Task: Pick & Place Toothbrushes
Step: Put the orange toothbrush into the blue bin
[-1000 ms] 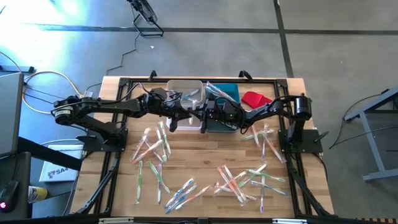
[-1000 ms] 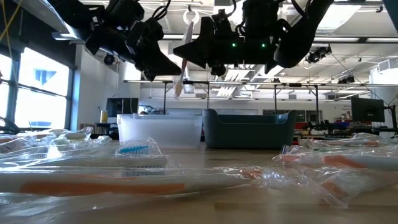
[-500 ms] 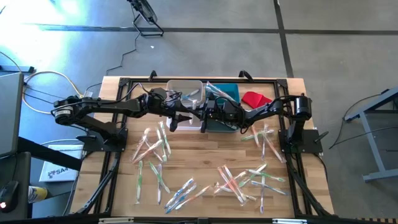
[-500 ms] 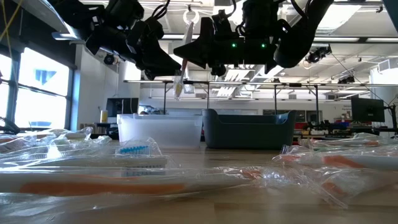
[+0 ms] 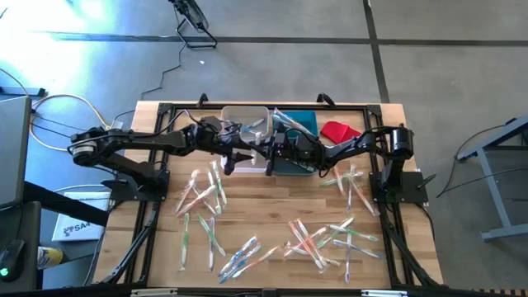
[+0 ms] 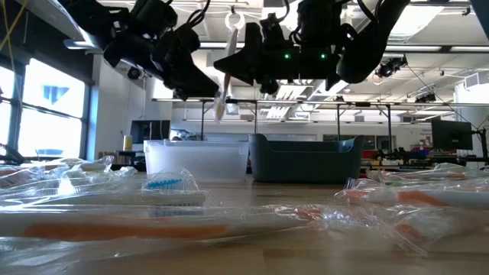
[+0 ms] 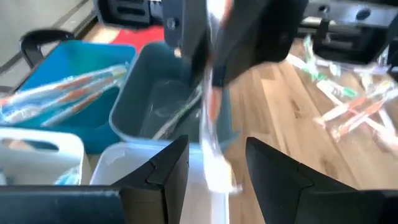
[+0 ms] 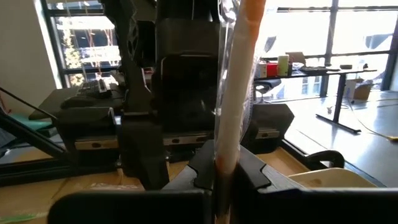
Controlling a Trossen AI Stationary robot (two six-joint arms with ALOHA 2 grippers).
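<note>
My right gripper (image 5: 268, 151) is shut on a wrapped toothbrush (image 6: 222, 90) with an orange handle, which stands upright in the air over the bins. My left gripper (image 7: 217, 171) faces it from the table's left, open. Its two fingers stand on either side of the toothbrush's lower end (image 7: 214, 165) without touching. Many more wrapped toothbrushes lie flat on the wooden table, left (image 5: 202, 194) and right (image 5: 322, 239). A clear bin (image 5: 246, 122) and a teal bin (image 5: 304, 124) stand at the table's far side. My right gripper pinches the wrapped toothbrush about its middle (image 8: 225, 149) between its two fingers. The fingers lie level, come from the table's right and cross the handle. The toothbrush stands upright, lifted clear, with its orange part rising above the fingers and its lower end hanging below them.
A red cloth-like piece (image 5: 338, 130) lies right of the teal bin. The blue bin (image 7: 62, 93) holds wrapped toothbrushes with orange handles. More toothbrushes lie near the right arm's base (image 5: 346, 177). Black frame rails run along the table's edges (image 5: 157, 190).
My left gripper has opened and let go of the toothbrush's lower part, staying where it was. The toothbrush stays upright in my right gripper, which has kept still.
</note>
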